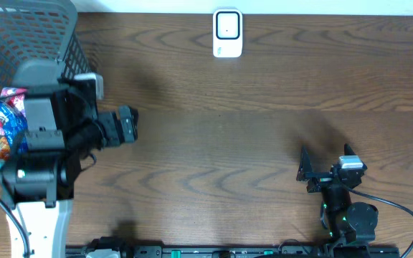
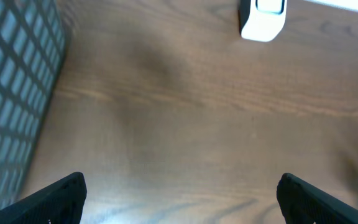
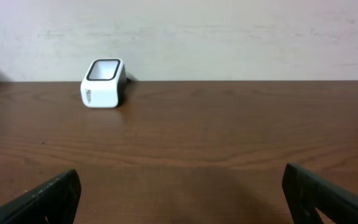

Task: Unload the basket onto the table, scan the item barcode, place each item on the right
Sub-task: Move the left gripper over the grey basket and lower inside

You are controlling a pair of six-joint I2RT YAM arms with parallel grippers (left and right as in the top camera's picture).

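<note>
The white barcode scanner [image 1: 227,33] stands upright at the far edge of the wooden table; it also appears as the scanner [image 2: 263,17] in the left wrist view and the scanner [image 3: 102,83] in the right wrist view. Colourful snack packets [image 1: 4,122], the items, lie in the grey basket [image 1: 49,32] at the far left; no barcode shows. My left gripper [image 1: 130,126] hovers beside the basket, open and empty, also seen as the left gripper [image 2: 182,199]. My right gripper [image 1: 326,160] is low near the front right, open and empty, also the right gripper [image 3: 182,193].
The basket wall [image 2: 14,93] rises close on the left of the left gripper. A pale wall [image 3: 229,31] runs behind the table's far edge. Bare wood [image 1: 221,143] lies between the two arms.
</note>
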